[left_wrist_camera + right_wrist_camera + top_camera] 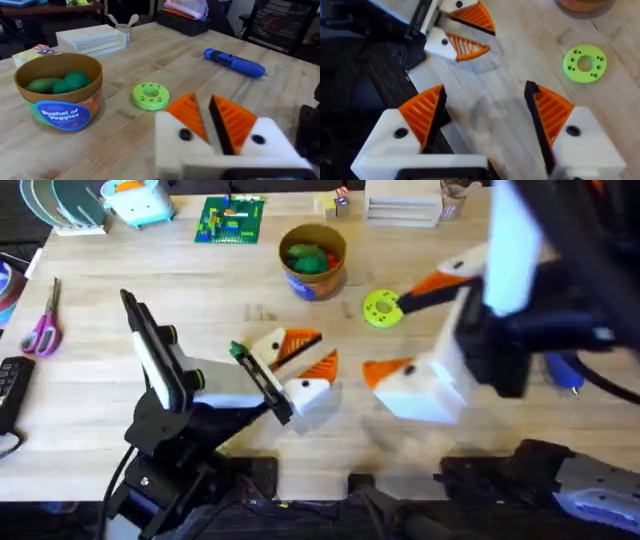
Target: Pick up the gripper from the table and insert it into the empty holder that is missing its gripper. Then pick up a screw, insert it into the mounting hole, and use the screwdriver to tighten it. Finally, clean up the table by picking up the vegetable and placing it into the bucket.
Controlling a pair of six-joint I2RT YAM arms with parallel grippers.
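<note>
left hand [312, 360] nearly clenched, grasping nothing; right hand [487, 117] released; screwdriver [234, 62] well apart on bench [100, 300].

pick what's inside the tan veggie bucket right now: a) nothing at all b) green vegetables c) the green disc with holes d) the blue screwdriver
b: the left wrist view shows green vegetables lying inside the bucket, while the green disc and the screwdriver lie on the table outside it.
</note>
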